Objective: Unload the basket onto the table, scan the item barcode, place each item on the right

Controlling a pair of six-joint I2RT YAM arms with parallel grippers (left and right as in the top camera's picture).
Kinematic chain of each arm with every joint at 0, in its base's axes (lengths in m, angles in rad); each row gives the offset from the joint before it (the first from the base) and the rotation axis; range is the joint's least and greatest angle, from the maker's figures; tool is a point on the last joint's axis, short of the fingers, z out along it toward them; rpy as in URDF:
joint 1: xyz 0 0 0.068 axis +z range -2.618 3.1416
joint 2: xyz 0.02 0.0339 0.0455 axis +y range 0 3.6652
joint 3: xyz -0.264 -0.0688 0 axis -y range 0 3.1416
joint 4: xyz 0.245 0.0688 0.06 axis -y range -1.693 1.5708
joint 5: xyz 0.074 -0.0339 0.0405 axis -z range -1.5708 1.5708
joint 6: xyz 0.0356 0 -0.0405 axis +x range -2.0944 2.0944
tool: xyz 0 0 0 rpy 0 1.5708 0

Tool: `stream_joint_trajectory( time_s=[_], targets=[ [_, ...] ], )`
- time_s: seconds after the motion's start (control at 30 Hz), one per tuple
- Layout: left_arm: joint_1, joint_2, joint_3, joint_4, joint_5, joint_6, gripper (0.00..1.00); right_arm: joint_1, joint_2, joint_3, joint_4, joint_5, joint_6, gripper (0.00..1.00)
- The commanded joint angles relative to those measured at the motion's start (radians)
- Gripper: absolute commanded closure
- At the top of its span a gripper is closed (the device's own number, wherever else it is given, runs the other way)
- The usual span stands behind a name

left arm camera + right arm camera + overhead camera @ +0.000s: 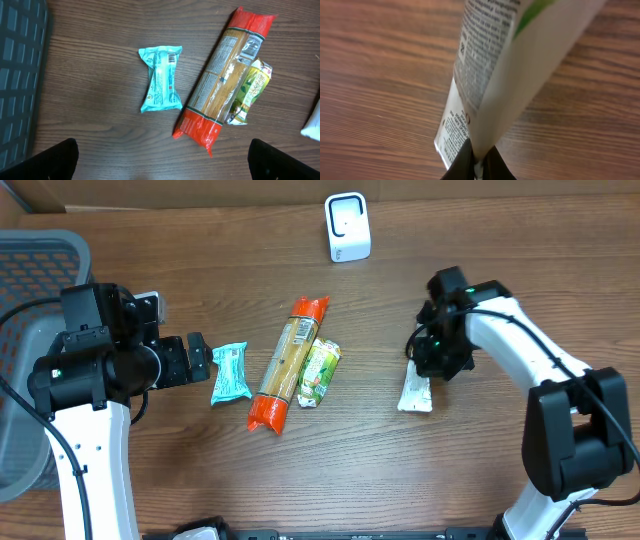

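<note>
A white packet (pixel 416 394) with small black print lies on the wooden table at the right. My right gripper (pixel 437 363) is shut on its upper edge. In the right wrist view the packet (pixel 520 55) rises from between the closed black fingertips (pixel 465 162), and the gripper (pixel 479 159) pinches its thin edge. A white barcode scanner (pixel 347 227) stands at the back of the table. My left gripper (pixel 198 360) stands wide open just left of a teal packet (pixel 230 372), holding nothing. In the left wrist view the gripper (pixel 162 167) hangs above the teal packet and the packs beside it.
A long orange-ended pasta pack (pixel 289 363) and a green packet (pixel 320 372) lie together mid-table, the same pack (pixel 222 80) and packet (pixel 250 90) showing beside the teal packet (pixel 161 78). A grey mesh basket (pixel 30 270) stands at the left edge.
</note>
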Motion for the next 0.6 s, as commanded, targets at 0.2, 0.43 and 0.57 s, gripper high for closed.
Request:
stream_joint_trajectory(
  time_s=[0.2,0.43,0.57],
  targets=[
    [-0.007,-0.003,0.02,0.003,-0.005,0.004,0.0,0.007,0.004,0.021,0.043,0.134,-0.097,0.91],
    [-0.007,-0.003,0.02,0.003,-0.005,0.004,0.0,-0.078,0.004,-0.003,0.094,-0.025,-0.109,0.25],
    [-0.006,-0.003,0.02,0.003,-0.005,0.004,0.0,-0.143,0.019,-0.039,0.129,-0.122,-0.116,0.22]
  ],
)
